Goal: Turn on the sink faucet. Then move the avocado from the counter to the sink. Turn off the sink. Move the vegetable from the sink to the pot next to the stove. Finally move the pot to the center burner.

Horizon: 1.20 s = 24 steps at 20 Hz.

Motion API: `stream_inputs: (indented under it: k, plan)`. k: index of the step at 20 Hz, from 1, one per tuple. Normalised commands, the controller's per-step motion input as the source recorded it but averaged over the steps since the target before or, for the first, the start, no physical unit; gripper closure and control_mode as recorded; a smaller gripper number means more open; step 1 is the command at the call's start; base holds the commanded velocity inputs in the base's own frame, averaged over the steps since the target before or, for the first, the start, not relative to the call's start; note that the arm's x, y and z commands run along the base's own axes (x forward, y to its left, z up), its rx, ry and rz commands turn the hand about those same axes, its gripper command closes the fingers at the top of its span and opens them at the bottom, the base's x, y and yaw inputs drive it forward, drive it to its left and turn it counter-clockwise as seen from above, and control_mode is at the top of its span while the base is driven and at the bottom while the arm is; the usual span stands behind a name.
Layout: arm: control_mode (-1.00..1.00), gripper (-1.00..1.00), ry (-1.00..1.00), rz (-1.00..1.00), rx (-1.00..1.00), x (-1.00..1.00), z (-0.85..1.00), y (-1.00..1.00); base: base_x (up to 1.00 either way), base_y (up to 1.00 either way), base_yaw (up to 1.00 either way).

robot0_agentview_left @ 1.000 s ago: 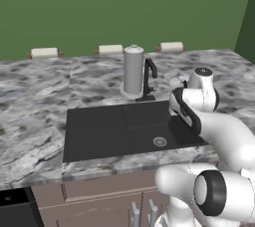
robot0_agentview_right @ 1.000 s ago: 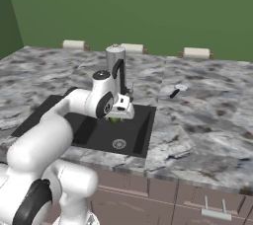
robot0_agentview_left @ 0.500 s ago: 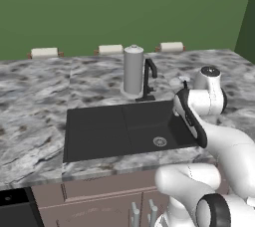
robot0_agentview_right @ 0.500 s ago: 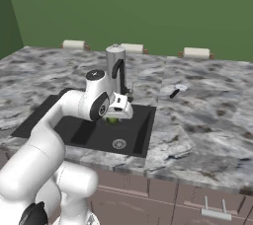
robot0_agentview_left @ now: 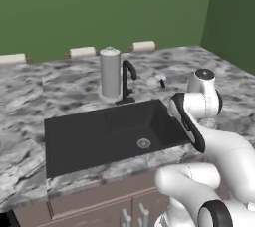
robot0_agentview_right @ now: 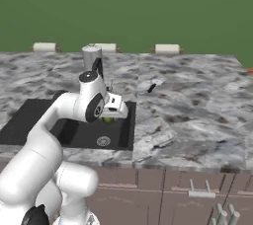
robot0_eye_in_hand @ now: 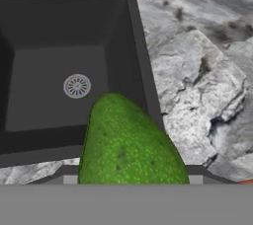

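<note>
The grey marbled table (robot0_agentview_left: 74,91) holds a big black sink (robot0_agentview_left: 89,136). The black tap (robot0_agentview_left: 127,79) stands behind the sink. Over the sink's right edge, the fingers (robot0_agentview_right: 109,118) are grasping the green avocado (robot0_eye_in_hand: 126,145).

No writing, label, brand or number can be read anywhere in this kitchen scene. The grey canister (robot0_agentview_left: 110,72) beside the tap (robot0_agentview_left: 128,79) is blank, and so is the marbled table (robot0_agentview_right: 197,100).
</note>
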Motion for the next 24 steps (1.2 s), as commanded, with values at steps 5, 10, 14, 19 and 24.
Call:
stream_inputs:
  k: [5, 10, 14, 19, 24]
  plan:
    - [1.00, 1.00, 0.00, 0.00, 0.00, 0.00, 0.00, 0.00, -0.07, -0.10, -0.58]
    - [1.00, 1.00, 0.00, 0.00, 0.00, 0.00, 0.00, 0.00, -0.01, -0.12, -0.60]
    - [1.00, 1.00, 0.00, 0.00, 0.00, 0.00, 0.00, 0.00, 0.00, -0.28, -0.58]
    - [1.00, 1.00, 0.00, 0.00, 0.00, 0.00, 0.00, 0.00, 0.00, -0.32, -0.59]
    - [1.00, 1.00, 0.00, 0.00, 0.00, 0.00, 0.00, 0.00, 0.00, -0.32, -0.62]
